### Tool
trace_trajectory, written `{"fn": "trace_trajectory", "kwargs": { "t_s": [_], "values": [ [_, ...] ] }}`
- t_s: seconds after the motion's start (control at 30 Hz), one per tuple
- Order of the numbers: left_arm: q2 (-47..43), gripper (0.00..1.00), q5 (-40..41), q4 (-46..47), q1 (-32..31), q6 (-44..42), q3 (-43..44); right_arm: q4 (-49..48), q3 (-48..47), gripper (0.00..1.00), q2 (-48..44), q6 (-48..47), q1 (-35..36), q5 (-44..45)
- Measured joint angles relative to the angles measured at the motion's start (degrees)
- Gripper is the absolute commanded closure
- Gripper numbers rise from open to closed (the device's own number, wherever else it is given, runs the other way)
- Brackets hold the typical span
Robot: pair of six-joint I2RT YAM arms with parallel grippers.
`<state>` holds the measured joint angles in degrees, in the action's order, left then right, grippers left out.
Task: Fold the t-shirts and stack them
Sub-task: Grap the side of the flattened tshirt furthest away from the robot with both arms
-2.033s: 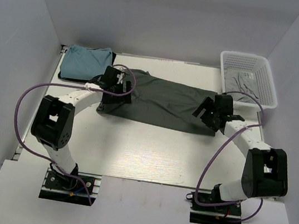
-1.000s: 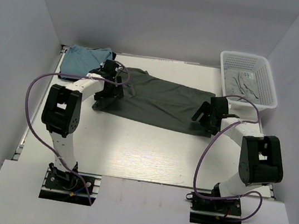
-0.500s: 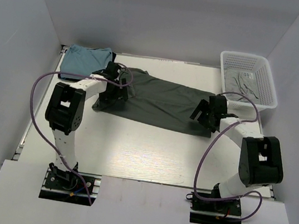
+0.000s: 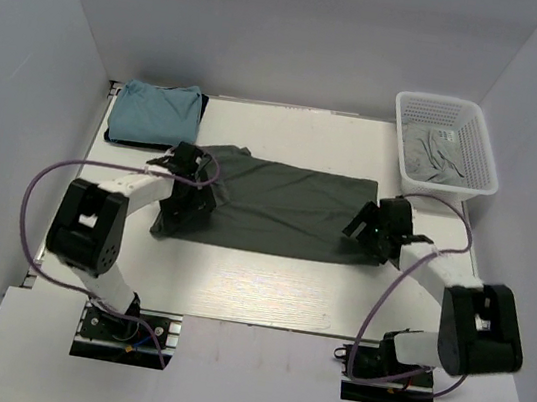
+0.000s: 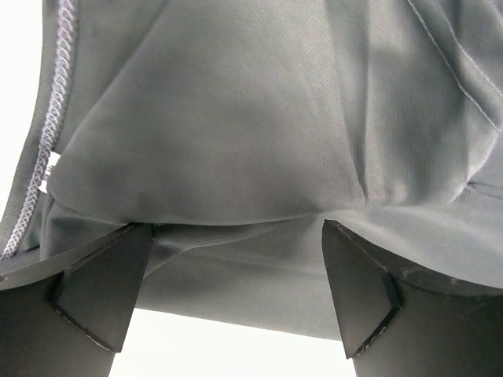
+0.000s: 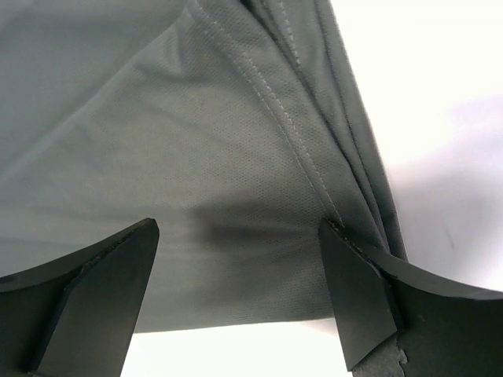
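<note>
Under the released left fingers [image 5: 98,287] and right fingers [image 6: 357,294] lie the two ends of the dark grey-green t-shirt [image 4: 278,207], a long band across the worktop [image 4: 257,280]. Step: mid-fold. The next move likely calls for pinching both ends, folding, then stacking on the teal t-shirt [image 4: 155,111].

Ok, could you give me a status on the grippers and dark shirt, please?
Left gripper open at left end of dark shirt. Right gripper open at its right end. Shirt flat on table, unheld. Basket, teal shirt aside.
</note>
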<state>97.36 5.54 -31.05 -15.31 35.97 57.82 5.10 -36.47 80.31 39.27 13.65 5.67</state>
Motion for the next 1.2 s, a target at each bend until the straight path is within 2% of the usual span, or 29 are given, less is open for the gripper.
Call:
{"fn": "trace_trajectory", "kwargs": {
  "t_s": [0.2, 0.27, 0.37, 0.5, 0.63, 0.8, 0.93, 1.07, 1.2],
  "values": [
    [-17.77, 0.0, -4.04, -5.4, -0.63, 6.58, -16.28, 9.68, 9.94, 0.1, -17.49, 1.11, 0.39, -0.31],
    [-22.71, 0.0, -5.27, -8.57, -0.83, 6.99, -19.02, 13.31, 11.65, 0.1, -22.8, -0.09, 0.5, -0.79],
    [-27.61, 0.0, -5.46, -12.59, -0.9, 6.73, -17.73, 16.02, 11.78, 0.1, -28.22, -2.67, 0.52, -1.11],
    [-28.87, 0.0, -4.37, -11.28, -0.87, 5.84, -9.18, 16.65, 7.93, 0.1, -28.85, -5.92, 0.52, -1.36],
    [-23.1, 0.0, -1.84, -5.75, -0.46, 4.37, 0.61, 15.21, 0.68, 0.1, -22.91, -7.26, 0.5, -0.96],
    [-5.75, 0.0, 5.4, -2.51, -0.04, 2.23, 13.29, 11.28, -5.81, 0.1, -13.92, -7.34, 0.5, 0.7],
    [9.55, 0.02, 7.61, -3.32, 0.57, -0.66, 24.11, 9.62, -8.15, 0.1, -8.28, -7.34, 0.44, 2.38],
    [14.75, 0.16, 7.34, -3.34, 0.68, -3.26, 24.65, 9.29, -9.9, 0.1, -4.0, -7.39, 0.28, 3.34],
    [14.71, 0.23, 6.93, -2.49, 0.42, -6.43, 23.23, 9.31, -11.56, 0.1, -0.96, -7.63, 0.28, 4.44]
  ]
}}
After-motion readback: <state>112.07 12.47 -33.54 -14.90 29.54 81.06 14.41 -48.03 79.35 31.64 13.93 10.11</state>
